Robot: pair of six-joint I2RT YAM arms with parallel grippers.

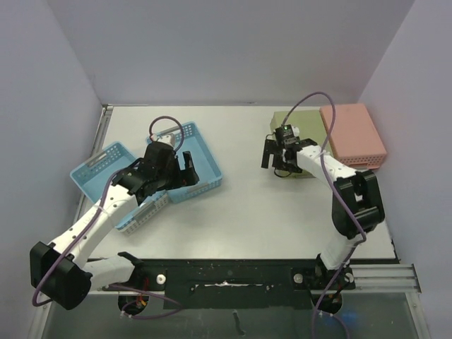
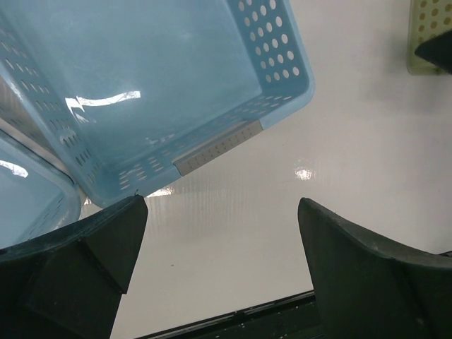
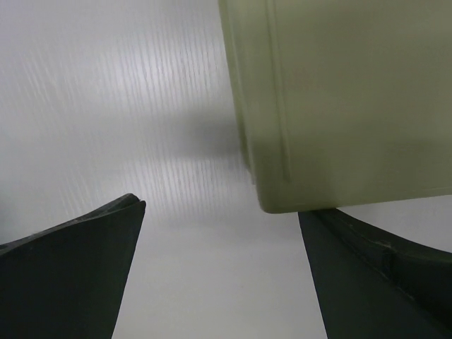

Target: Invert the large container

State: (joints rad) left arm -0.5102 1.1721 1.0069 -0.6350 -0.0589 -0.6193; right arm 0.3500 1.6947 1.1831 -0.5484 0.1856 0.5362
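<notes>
Left hand (image 2: 222, 205): fingers spread wide, nothing between them. It hangs over the near corner of the big bin (image 1: 203, 155). From the wrist, that corner sits just ahead of my left finger, and bare desk (image 1: 247, 205) fills the gap between the fingers.

Big bin: light blue, perforated walls, mouth up, with the smooth floor inside in plain sight. It looks tilted. The side to the left of my hand seems to lie over the rim of the small bin (image 1: 99, 166). I cannot tell how much weight rests there.

Small bin: same blue, below and left of the left hand, partly hidden by the arm.

Right hand (image 3: 220, 206): also spread and holding nothing. The olive box (image 3: 339, 106) lies just ahead of it. The box's near corner is close above my right finger. I cannot tell if they touch.

Olive box: smooth side up, flat on the desk. The pink box (image 1: 353, 134) sits beyond it, on the far right of that hand, and the two look edge to edge.

The two hands are well apart.
</notes>
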